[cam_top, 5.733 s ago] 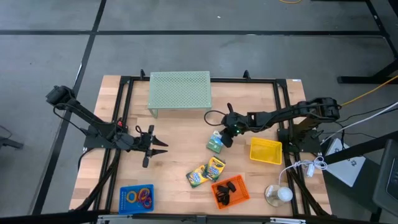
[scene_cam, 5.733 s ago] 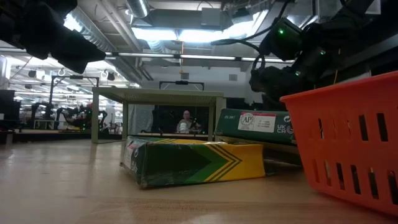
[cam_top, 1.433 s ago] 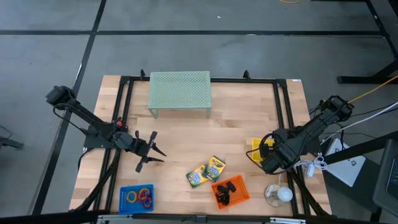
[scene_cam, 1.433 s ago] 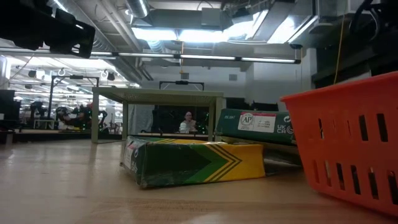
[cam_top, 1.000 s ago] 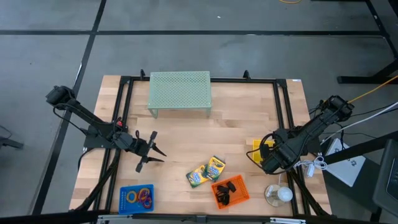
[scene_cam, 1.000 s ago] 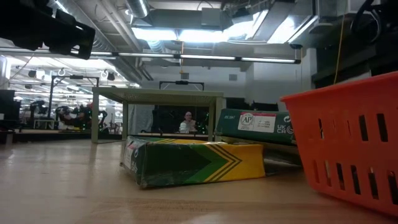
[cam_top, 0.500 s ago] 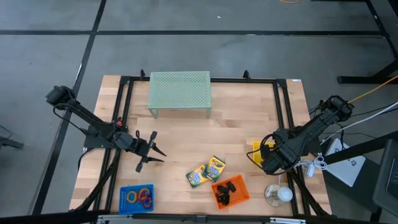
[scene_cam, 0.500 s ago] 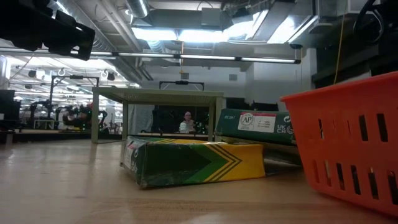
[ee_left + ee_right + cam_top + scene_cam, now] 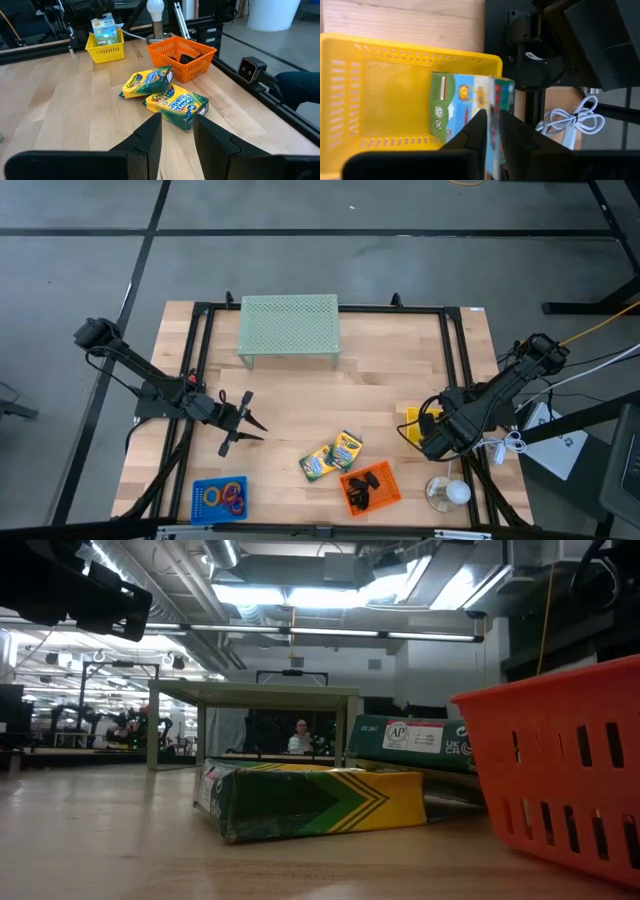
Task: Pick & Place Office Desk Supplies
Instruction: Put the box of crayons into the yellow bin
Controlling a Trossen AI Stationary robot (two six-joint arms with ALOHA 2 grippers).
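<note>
Two green-and-yellow crayon boxes (image 9: 332,456) lie on the table near its middle, one leaning on the other (image 9: 165,92). Black clips lie in an orange basket (image 9: 370,487). Coloured rings lie in a blue basket (image 9: 220,497). My left gripper (image 9: 243,425) hovers open left of the crayon boxes, pointing at them (image 9: 177,130). My right gripper (image 9: 426,432) is above the yellow basket (image 9: 412,416), opening to let go of a small green picture box (image 9: 465,107). My right gripper is releasing the green picture box from between its two fingers at the box's upper edge (image 9: 494,100), coming from above and pointing down. The box stands upright inside the yellow basket (image 9: 103,30). I cannot tell whether its lower end rests on the basket's floor.
A pale green mesh riser (image 9: 289,330) stands at the table's far edge. A light bulb on a base (image 9: 450,492) stands in the near right corner, with a white cable (image 9: 572,122) beside the table. Bare wood lies between the riser and the crayon boxes.
</note>
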